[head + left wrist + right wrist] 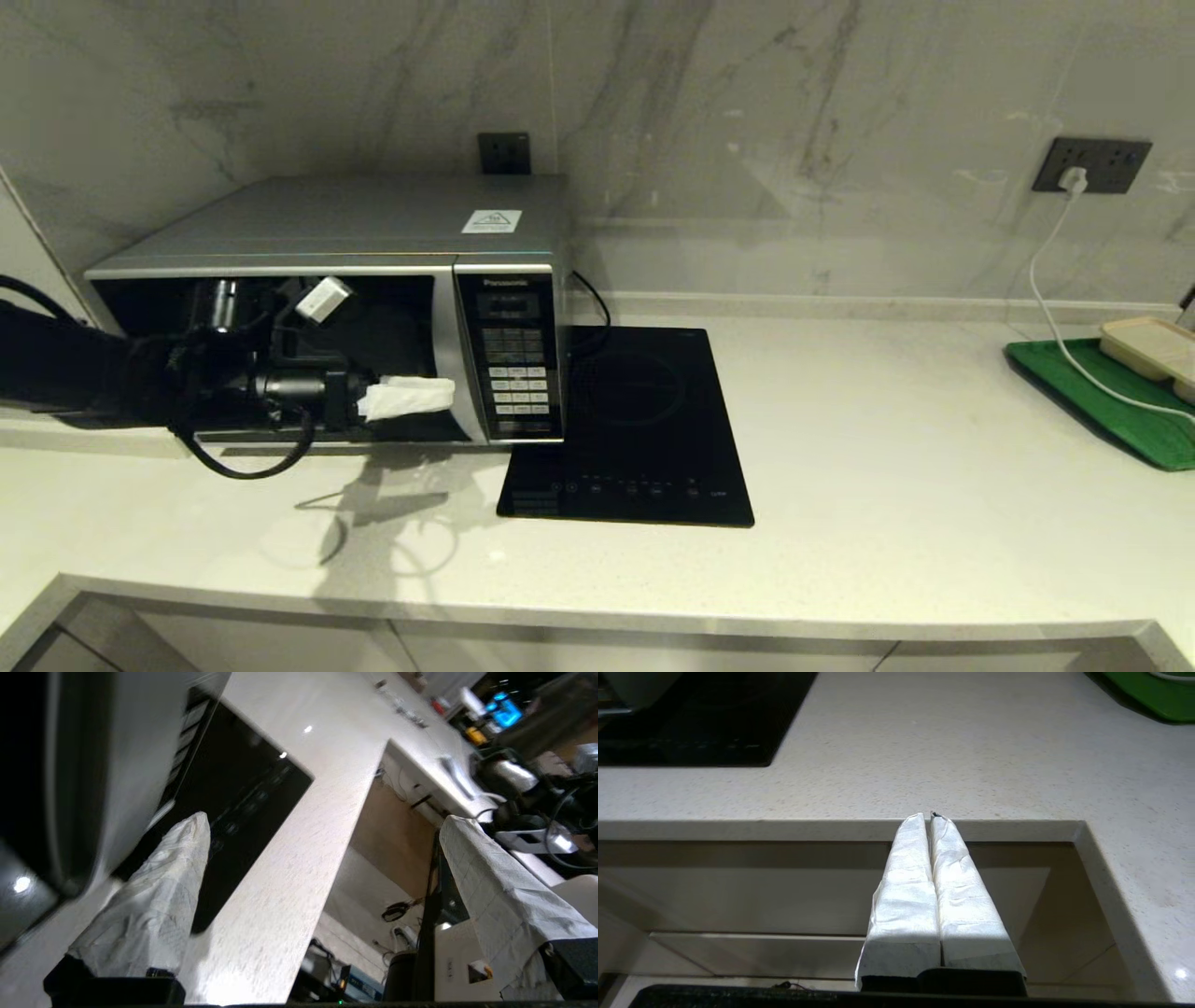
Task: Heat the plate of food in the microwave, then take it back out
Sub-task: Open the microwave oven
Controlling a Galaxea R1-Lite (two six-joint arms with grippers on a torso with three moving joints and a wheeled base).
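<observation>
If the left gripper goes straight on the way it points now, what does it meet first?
Probably the handle of the microwave: the open left gripper points along the door, nearer finger close by. Depth unclear; it might pass over the cooktop.

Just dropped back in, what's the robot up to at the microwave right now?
The left claw is in front of the microwave door, next to the keypad, wide open and holding nothing. The door looks closed, and I can't say where the plate is. The right claw is parked at the counter edge, shut and empty. A black cooktop sits beside the microwave.
</observation>
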